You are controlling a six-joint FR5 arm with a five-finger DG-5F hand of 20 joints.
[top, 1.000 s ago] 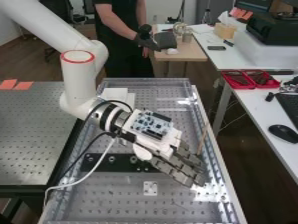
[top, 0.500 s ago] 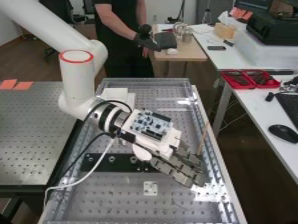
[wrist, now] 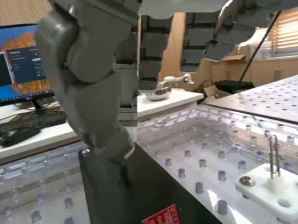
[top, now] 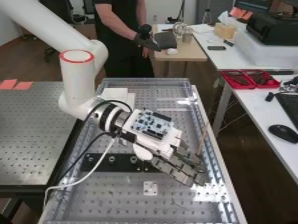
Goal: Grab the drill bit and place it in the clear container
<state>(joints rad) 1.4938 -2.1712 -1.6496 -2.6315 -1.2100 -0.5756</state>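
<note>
Arm point(top: 81, 85) and hand point(top: 177, 167) unmoved since the earlier frames. Fingers loosely straight, nothing gripped, near the white block point(wrist: 267, 194). Thin metal bits point(wrist: 271, 152) upright in that block; drill bit seemingly among them. Black plate point(wrist: 156, 187) just beside the block, partly behind the thumb. Mouse point(wrist: 18, 136) well apart from the block.

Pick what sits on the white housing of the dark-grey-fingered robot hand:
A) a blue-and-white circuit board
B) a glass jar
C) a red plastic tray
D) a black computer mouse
A: the high view shows the blue-and-white circuit board on the white housing, behind the fingers of the robot hand.
</note>
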